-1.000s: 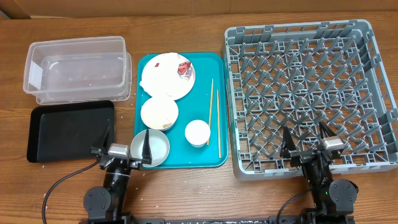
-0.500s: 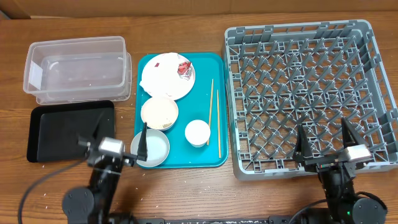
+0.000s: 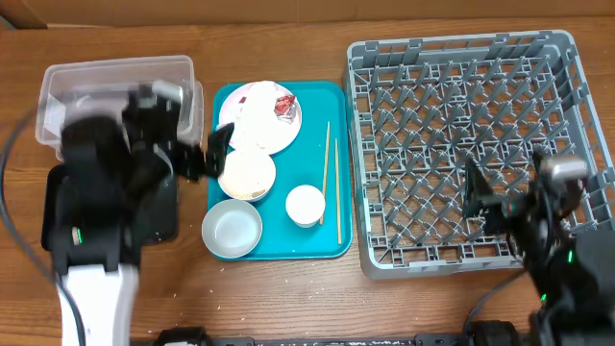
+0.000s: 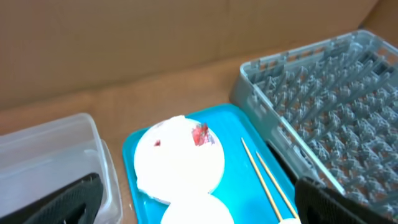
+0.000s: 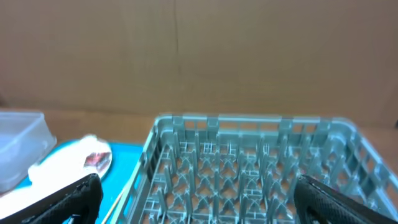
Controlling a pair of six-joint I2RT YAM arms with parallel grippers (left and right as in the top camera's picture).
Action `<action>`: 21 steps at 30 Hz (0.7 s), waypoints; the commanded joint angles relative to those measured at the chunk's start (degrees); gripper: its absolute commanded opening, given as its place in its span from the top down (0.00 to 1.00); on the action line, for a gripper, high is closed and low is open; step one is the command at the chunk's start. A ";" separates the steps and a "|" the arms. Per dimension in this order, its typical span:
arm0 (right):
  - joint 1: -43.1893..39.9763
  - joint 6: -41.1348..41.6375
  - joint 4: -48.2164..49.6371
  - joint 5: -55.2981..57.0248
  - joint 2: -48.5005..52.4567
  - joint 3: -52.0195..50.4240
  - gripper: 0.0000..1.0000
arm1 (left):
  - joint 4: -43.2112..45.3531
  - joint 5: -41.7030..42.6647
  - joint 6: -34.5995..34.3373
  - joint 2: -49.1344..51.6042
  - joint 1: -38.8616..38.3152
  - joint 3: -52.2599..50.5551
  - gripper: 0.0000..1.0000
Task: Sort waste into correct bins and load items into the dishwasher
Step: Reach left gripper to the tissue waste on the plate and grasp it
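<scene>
No writing, label, brand, number or sign can be read in any view. The only printing is a set of red marks on the crumpled white paper wrapper, which lies on the round pale pinkish-white plate. From overhead and from the left wrist they are too small and blurred to read as letters or a logo.

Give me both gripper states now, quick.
Left gripper: open, holding nothing.
Right gripper: open, holding nothing.
</scene>
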 commanded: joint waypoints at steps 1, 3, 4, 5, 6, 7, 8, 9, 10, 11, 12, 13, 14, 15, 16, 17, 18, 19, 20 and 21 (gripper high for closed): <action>-0.42 -0.15 -5.09 0.63 8.96 9.11 0.00 | -7.43 1.66 3.89 10.05 -1.07 11.96 0.00; -0.42 -0.17 -9.57 -0.11 14.40 14.19 0.00 | -14.51 1.53 7.02 17.05 -2.34 19.80 0.00; -0.42 -0.13 -12.57 -2.21 19.04 17.92 0.00 | -20.26 0.00 8.92 22.62 -3.61 26.01 0.00; -0.42 -0.13 -13.42 -3.54 21.07 19.23 0.00 | -23.06 -1.99 9.03 25.81 -4.48 29.27 0.00; -0.42 -0.15 -13.70 -5.20 23.23 20.04 0.00 | -24.83 -3.67 9.03 28.35 -5.27 31.67 0.00; -0.42 -0.15 -13.70 -6.86 24.76 20.26 0.00 | -25.75 -5.03 9.03 30.60 -6.01 33.48 0.00; -0.42 -0.15 -13.64 -8.44 26.14 20.26 0.00 | -25.68 -5.84 9.03 32.48 -6.58 34.53 0.00; -0.42 -0.13 -13.77 -9.40 27.52 20.26 0.00 | -25.03 -5.90 9.01 34.18 -7.17 34.91 0.00; -0.42 -0.11 -14.19 -9.88 28.96 20.26 0.00 | -24.65 -5.88 8.98 35.71 -7.58 34.91 0.00; -0.42 0.22 -14.88 -10.29 30.60 20.26 0.00 | -24.63 -5.86 8.98 37.48 -7.93 34.91 0.00; -0.42 0.28 -15.45 -11.04 31.76 20.26 0.00 | -24.79 -5.64 8.90 38.93 -8.24 34.91 0.00; -0.42 0.28 -16.02 -12.07 32.79 20.26 0.00 | -24.70 -5.66 8.87 40.24 -8.46 34.91 0.00; -0.42 0.26 -16.74 -13.57 33.90 20.26 0.00 | -24.02 -5.60 8.63 41.55 -8.70 34.91 0.00; -0.42 0.24 -17.22 -14.67 34.80 20.26 0.00 | -23.23 -5.14 8.52 42.73 -8.81 34.91 0.00; -0.42 0.22 -17.99 -15.17 36.24 20.26 0.00 | -20.90 -4.83 8.59 45.62 -9.09 34.91 0.00; -0.42 0.22 -18.27 -15.15 36.79 20.24 0.00 | -19.67 -5.27 8.59 46.77 -9.22 34.91 0.00; -0.42 0.22 -18.73 -15.15 37.51 20.22 0.00 | -17.66 -6.64 8.57 48.83 -9.44 34.91 0.00; -0.42 0.24 -18.95 -15.17 37.83 20.22 0.00 | -16.50 -7.54 8.50 50.03 -9.55 34.91 0.00; -0.42 0.24 -19.12 -15.15 38.05 20.22 0.00 | -15.17 -8.35 8.48 51.41 -9.75 34.91 0.00; -0.42 0.24 -19.34 -15.15 38.23 20.22 0.00 | -14.01 -9.18 8.20 52.72 -9.94 34.91 0.00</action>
